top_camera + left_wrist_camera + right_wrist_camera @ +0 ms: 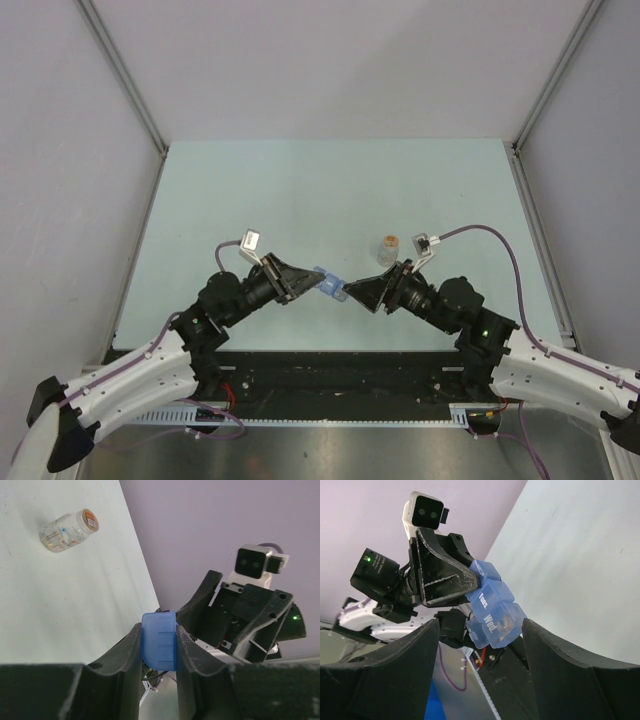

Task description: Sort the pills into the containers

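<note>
Clamping one end of the small translucent blue plastic pill box (328, 283) (159, 640) (495, 612), a strip of three joined square compartments, the left gripper (312, 278) (159, 641) has its fingers (131, 650) partly closed, both pressing the box's sides. The box is held in the air over the 6 o'clock edge of the pale green table (300, 190), mid-width.

The right gripper (352, 290) (480, 622) is spread wide, with its fingers (415, 650) either side of the box's free end. There is a clear gap on one side. On the other side, contact can't be judged.

A small clear bottle with a brown cap (388, 248) (67, 530) stands at 1 o'clock from the box, apart from both grippers.

The lids read "Tues." and "Wed."; the third label is hidden by the left finger. The contents of the box and bottle are hard to make out.
</note>
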You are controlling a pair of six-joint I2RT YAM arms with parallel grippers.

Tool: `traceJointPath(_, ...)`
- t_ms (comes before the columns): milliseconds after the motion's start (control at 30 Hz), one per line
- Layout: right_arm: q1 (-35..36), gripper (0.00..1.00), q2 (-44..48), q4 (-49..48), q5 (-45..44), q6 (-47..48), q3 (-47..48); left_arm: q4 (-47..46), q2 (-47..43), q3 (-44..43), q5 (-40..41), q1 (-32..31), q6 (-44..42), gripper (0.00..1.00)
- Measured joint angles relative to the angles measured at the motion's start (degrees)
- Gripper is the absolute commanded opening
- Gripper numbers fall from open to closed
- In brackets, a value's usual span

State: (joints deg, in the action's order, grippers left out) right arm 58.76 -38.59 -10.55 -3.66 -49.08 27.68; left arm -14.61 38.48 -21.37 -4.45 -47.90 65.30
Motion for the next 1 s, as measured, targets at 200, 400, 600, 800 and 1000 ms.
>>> traceJointPath(200,-1.16,0.71,-0.46,-5.44,1.53,-5.38,-4.61,-0.76,0.24,-1.01,0.04,0.0,0.68,0.0)
traceJointPath(400,-2.38,0.69,-2.73,-12.39,3.04,-9.27,-7.23,-1.95,0.83,-2.16,-0.22,0.0,0.72,0.0)
traceJointPath(600,-3.17,0.6,-3.89,-17.99,4.42,-11.74,-9.27,-2.08,1.31,-2.19,-0.2,0.0,0.76,0.0)
traceJointPath(800,-3.52,0.56,-3.82,-20.06,4.7,-12.39,-9.44,-3.23,2.4,-2.32,-0.2,0.0,1.01,0.0)
traceJointPath(1000,-3.67,0.58,-3.89,-20.98,5.16,-12.39,-9.6,-4.2,3.26,-2.49,-0.22,0.0,1.36,0.0)
